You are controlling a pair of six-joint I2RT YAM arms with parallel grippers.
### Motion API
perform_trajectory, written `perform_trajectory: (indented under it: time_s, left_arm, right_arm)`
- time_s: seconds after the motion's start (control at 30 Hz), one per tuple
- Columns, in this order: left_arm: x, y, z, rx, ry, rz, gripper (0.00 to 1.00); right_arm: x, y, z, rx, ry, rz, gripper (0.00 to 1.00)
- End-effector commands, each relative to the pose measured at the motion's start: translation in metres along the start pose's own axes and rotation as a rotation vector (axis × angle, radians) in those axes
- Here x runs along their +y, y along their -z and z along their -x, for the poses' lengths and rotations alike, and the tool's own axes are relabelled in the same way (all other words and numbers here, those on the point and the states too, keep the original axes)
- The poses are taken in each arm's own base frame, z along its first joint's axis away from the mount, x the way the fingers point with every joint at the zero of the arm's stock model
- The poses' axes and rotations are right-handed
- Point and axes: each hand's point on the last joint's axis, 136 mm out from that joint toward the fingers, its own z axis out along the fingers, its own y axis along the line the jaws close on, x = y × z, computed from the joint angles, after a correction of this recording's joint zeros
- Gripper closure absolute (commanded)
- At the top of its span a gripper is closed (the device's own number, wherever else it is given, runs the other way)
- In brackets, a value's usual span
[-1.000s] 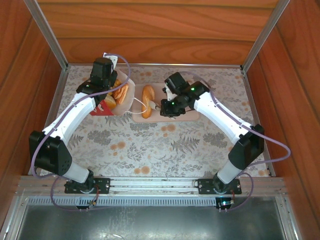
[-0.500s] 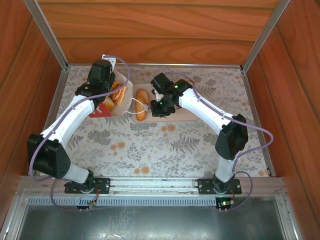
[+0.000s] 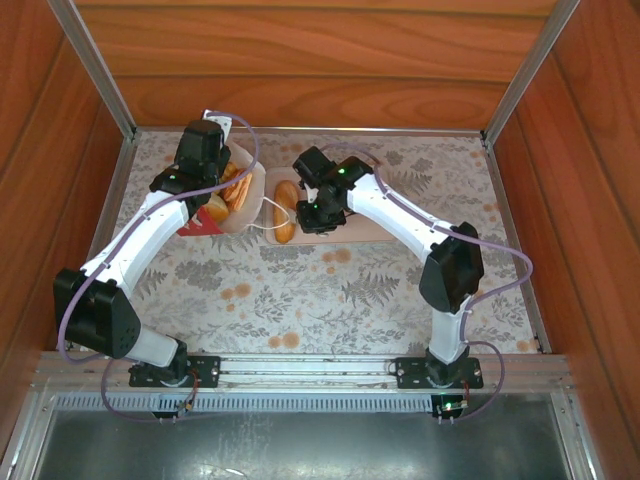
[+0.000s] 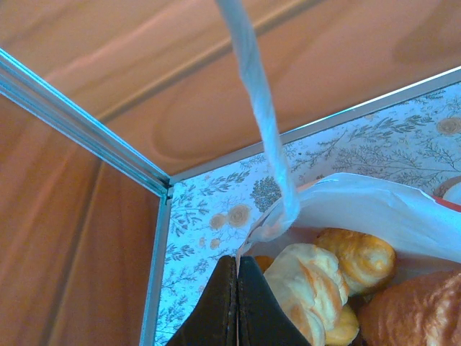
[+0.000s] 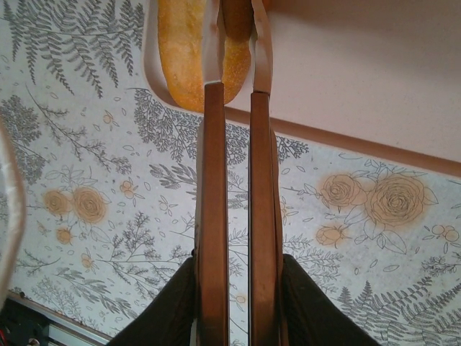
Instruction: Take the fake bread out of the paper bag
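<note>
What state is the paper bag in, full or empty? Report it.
Not empty. The left wrist view shows several golden pastries lying inside the open white mouth of the paper bag.

Left arm [image 3: 150,225]: rises from its base at lower left of the top view, elbow folded at the left edge, forearm running to the upper left, wrist angled downward. Left pincer [image 4: 236,263]: in its wrist view the dark fingers [image 4: 256,310] lie flat against each other with no gap, and the rim of the paper bag [image 4: 374,209] meets their tips.

Right arm [image 3: 400,215]: rises from its base at lower right, elbow raised at centre right, forearm reaching to upper centre. Right pincer [image 5: 235,14]: fingers parallel, pointing to the top of its wrist view, a narrow gap between them. Whether the tips clamp anything cannot be determined.
</note>
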Motion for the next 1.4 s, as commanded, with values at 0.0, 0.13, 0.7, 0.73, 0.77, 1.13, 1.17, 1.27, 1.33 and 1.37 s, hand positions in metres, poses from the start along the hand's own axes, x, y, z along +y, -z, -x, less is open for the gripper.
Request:
perform_trajectory:
  time_s: [0.0,0.13,0.7,0.73,0.77,1.13,1.17,1.27,1.33,1.37]
  left_arm:
    - [0.015,0.014,0.024,-0.090,0.059,0.029,1.00]
    - [0.015,0.014,0.025,-0.090,0.060,0.028,1.00]
    - [0.014,0.013,0.027,-0.089,0.060,0.021,1.00]
    - [0.013,0.014,0.027,-0.089,0.059,0.018,1.00]
    - [0.014,0.014,0.026,-0.089,0.061,0.018,1.00]
    - [0.011,0.015,0.028,-0.098,0.077,-0.002,1.00]
    - [0.011,0.015,0.029,-0.099,0.077,-0.003,1.00]
    - [0.008,0.015,0.027,-0.099,0.073,-0.016,1.00]
    - [0.008,0.016,0.027,-0.100,0.076,-0.020,1.00]
    - [0.007,0.016,0.027,-0.101,0.076,-0.023,1.00]
  right_arm:
    - [0.006,0.005,0.008,-0.030,-0.003,0.003,0.83]
    - [0.010,0.006,0.010,-0.035,-0.001,0.022,0.73]
    - [0.022,0.026,0.014,-0.088,0.008,0.091,0.55]
    - [0.022,0.028,0.015,-0.093,0.006,0.096,0.55]
    - [0.023,0.031,0.015,-0.099,0.007,0.100,0.55]
    - [0.009,0.069,0.009,-0.173,-0.004,0.074,0.59]
    - [0.006,0.074,0.008,-0.183,-0.007,0.068,0.59]
    - [-0.003,0.092,0.004,-0.222,-0.011,0.047,0.59]
    - [-0.006,0.112,0.001,-0.265,-0.003,0.047,0.60]
    - [-0.007,0.117,0.000,-0.278,0.000,0.046,0.60]
